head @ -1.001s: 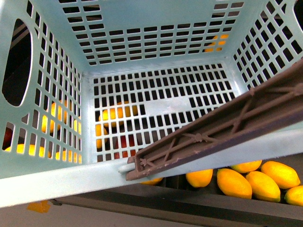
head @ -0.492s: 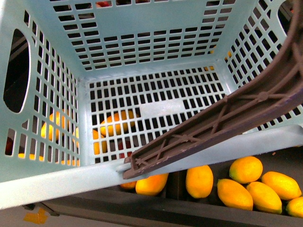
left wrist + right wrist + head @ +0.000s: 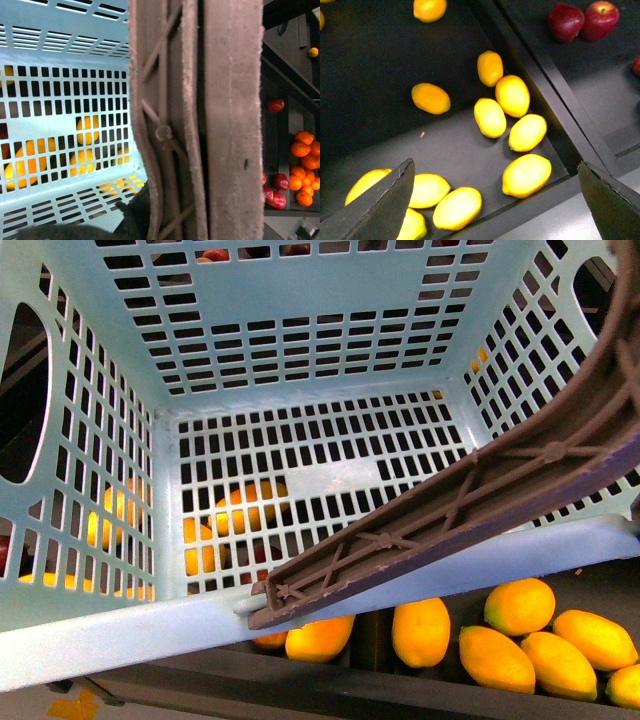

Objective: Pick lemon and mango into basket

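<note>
Handle (image 3: 450, 510) has swung steeper across basket (image 3: 120, 630) | basket empty | right jaws wide, lemon (image 3: 526, 175) between them, mango (image 3: 431, 98) beyond | left jaws by handle, state cannot tell | advise descending centred across lemon's short axis, closing gently

A shop's fruit section: dark divided bins (image 3: 445, 145) hold lemons (image 3: 526, 174), red apples (image 3: 565, 21) and oranges (image 3: 302, 145) separately; a shopping basket (image 3: 300, 310) is here.
</note>
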`<action>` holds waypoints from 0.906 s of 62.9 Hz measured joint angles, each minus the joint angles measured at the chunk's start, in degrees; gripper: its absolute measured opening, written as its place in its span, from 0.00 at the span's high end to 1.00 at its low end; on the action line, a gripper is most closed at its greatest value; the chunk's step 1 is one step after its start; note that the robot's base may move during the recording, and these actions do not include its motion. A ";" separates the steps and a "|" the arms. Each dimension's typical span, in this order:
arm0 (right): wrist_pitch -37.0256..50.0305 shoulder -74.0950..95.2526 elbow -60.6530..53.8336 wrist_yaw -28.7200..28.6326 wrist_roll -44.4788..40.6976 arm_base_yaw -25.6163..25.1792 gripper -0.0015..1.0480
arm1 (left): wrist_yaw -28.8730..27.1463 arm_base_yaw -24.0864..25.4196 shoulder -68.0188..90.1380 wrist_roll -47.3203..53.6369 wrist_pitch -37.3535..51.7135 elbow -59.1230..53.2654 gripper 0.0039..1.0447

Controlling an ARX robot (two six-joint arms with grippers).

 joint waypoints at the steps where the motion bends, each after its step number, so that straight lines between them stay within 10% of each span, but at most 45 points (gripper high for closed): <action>1: 0.76 1.44 0.44 -0.22 -0.09 -0.09 0.08 | 0.00 0.00 0.00 0.02 0.00 0.00 0.87; 57: 4.50 65.81 42.95 -10.97 -21.49 -1.68 0.08 | -0.02 0.00 0.00 0.02 0.00 0.00 0.87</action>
